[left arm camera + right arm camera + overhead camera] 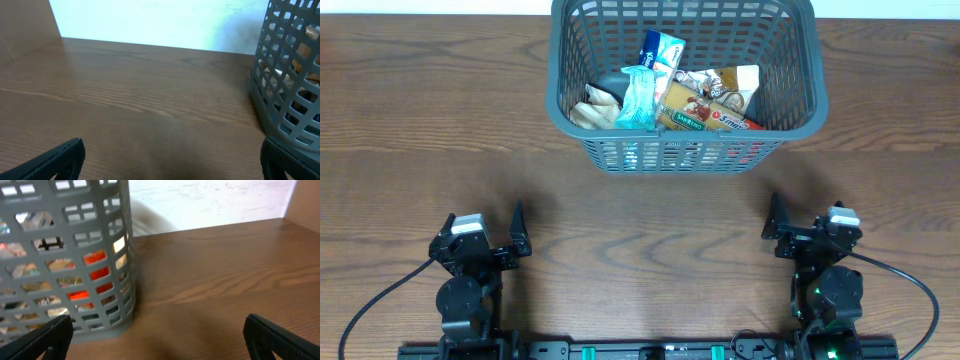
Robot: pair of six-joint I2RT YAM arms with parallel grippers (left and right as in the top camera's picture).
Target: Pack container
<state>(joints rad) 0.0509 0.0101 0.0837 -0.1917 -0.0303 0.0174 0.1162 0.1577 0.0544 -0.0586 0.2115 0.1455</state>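
The dark grey slotted container [790, 122] stands at the far middle of the table. Inside lie several snack packets: a light blue packet [638, 97], a white and blue packet [662, 50], a tan and red packet [705, 103] and a beige packet [593, 108]. The container also shows at the right of the left wrist view [287, 75] and at the left of the right wrist view [65, 255]. My left gripper [172, 162] is open and empty near the front left [518, 235]. My right gripper [160, 340] is open and empty near the front right [777, 225].
Bare brown wooden tabletop [640, 240] lies between the grippers and the container. A pale wall [150, 22] stands behind the table's far edge. Black cables [370, 305] curve from both grippers out to the sides.
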